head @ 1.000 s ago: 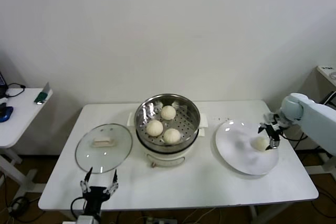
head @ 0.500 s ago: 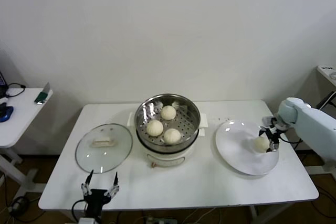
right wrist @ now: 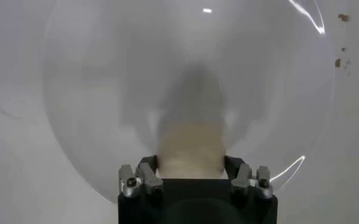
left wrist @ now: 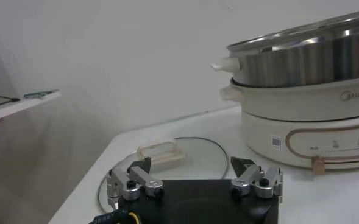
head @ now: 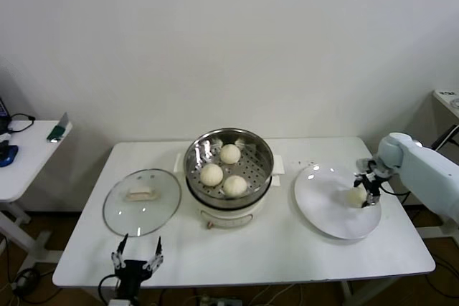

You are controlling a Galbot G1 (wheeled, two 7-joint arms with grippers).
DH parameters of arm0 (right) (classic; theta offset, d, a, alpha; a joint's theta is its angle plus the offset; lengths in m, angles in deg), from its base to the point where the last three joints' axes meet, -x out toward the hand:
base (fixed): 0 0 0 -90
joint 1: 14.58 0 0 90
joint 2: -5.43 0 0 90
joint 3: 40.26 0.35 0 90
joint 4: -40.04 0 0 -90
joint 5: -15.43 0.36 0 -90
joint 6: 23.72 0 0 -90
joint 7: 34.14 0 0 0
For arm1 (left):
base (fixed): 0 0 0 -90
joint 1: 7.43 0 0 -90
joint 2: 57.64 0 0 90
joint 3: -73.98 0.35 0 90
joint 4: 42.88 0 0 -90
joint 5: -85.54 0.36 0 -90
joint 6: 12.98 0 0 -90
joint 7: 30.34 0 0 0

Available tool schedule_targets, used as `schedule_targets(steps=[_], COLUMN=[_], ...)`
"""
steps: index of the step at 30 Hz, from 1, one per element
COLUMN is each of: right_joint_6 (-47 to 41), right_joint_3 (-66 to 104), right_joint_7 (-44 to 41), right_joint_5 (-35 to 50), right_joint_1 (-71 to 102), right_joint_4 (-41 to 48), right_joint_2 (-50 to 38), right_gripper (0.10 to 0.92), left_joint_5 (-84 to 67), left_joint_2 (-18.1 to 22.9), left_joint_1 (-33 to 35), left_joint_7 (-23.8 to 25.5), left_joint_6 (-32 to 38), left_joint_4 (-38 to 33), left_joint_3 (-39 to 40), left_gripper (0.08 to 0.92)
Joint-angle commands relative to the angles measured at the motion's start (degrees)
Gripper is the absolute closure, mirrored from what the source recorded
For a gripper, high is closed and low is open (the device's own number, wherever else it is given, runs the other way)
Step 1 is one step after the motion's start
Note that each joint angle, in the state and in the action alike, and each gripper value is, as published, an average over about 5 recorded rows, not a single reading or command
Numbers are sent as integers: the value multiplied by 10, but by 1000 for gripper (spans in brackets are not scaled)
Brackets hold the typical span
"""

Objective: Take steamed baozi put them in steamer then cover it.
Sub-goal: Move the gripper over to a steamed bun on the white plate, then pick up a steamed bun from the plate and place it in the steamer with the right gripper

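The steamer (head: 192,159) sits mid-table on its white pot base (head: 229,214) and holds three baozi (head: 229,153) (head: 211,174) (head: 234,185). A fourth baozi (head: 356,196) lies on the white plate (head: 326,213) at the right. My right gripper (head: 364,190) is down on it. In the right wrist view the fingers (right wrist: 147,167) press both sides of this baozi (right wrist: 190,149), which rests on the plate (right wrist: 106,91). The glass cover (head: 118,209) with its cream handle (head: 141,193) lies flat left of the steamer. My left gripper (head: 135,257) is open and empty at the table's front edge.
The left wrist view shows the left gripper (left wrist: 191,167) low before the cover (left wrist: 197,149) and its handle (left wrist: 161,153), with the steamer (left wrist: 313,61) and pot base (left wrist: 313,131) beyond. A side table (head: 29,155) with small items stands far left.
My right gripper has sunk a little onto the plate's baozi and closed round it. My left gripper has stayed at the front edge.
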Motion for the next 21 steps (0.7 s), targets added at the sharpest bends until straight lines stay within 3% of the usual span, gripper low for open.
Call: schedule_targets(steps=[1, 11, 21], right_joint_6=[-39, -92, -125], right_joint_3=[-63, -337, -485], right_joint_7=[-2, 3, 13], right_joint_5=[126, 396, 595], right_joint_1=[-64, -328, -456], right_joint_4=[-26, -85, -118], right_joint_2=[-2, 58, 180], right_gripper=[321, 316, 305], left_joint_5=[0, 1, 7], left_joint_2=[0, 0, -1], left_joint_1=[3, 16, 22], left_joint_7=[0, 3, 4], left_joint_6=[1, 0, 4], left_joint_4=[-2, -19, -35], left_joint_3=[0, 9, 21], left_gripper=[177, 177, 177])
